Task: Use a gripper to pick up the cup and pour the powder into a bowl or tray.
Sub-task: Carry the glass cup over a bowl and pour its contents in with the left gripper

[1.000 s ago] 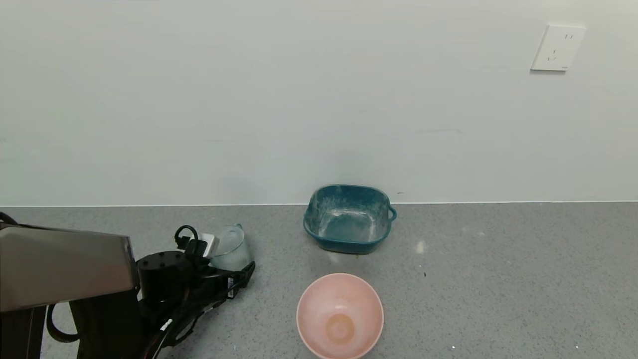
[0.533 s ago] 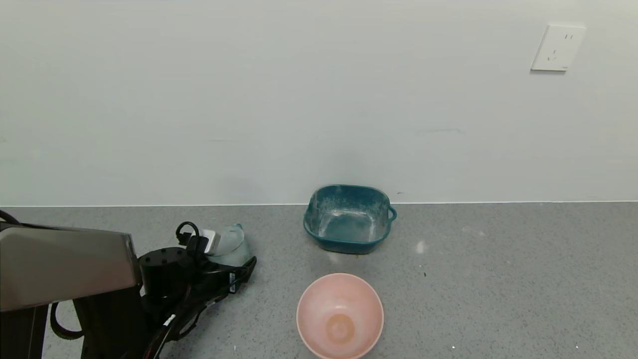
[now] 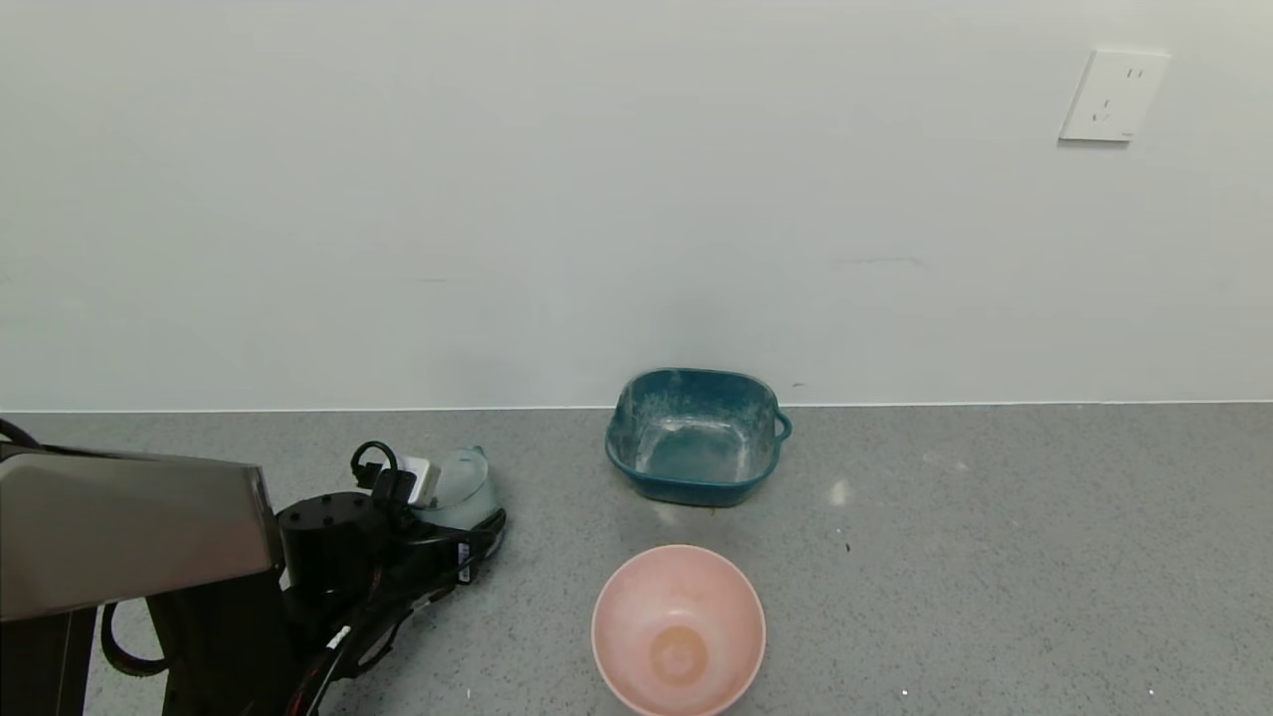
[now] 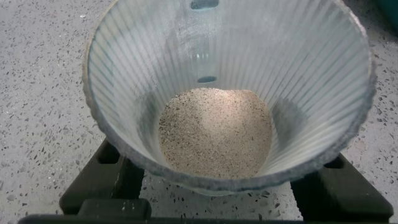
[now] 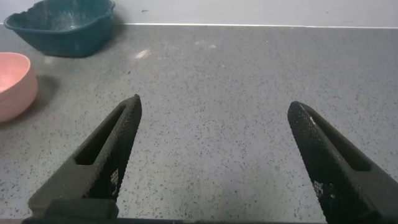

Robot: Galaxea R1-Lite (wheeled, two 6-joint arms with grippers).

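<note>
The clear ribbed cup (image 3: 459,482) stands on the grey counter at the left. My left gripper (image 3: 467,517) reaches around it from the near side. In the left wrist view the cup (image 4: 124,74) fills the frame, with a heap of pale powder (image 4: 214,134) in its bottom. The left gripper (image 4: 217,186) has its black fingers (image 4: 118,180) pressed against both sides of the cup's base. The pink bowl (image 3: 636,597) sits empty at the front centre, to the right of the cup. My right gripper (image 5: 214,112) is open and empty, well up over bare counter, out of the head view.
A square teal tray (image 3: 696,375) dusted with white stands by the wall behind the pink bowl. Both also show in the right wrist view, the tray (image 5: 62,28) and the bowl (image 5: 12,84). A wall socket (image 3: 1112,94) is high on the right.
My left gripper has slid a little farther forward around the cup, and its fingers have drawn in slightly. The cup, bowl and tray have not moved.
</note>
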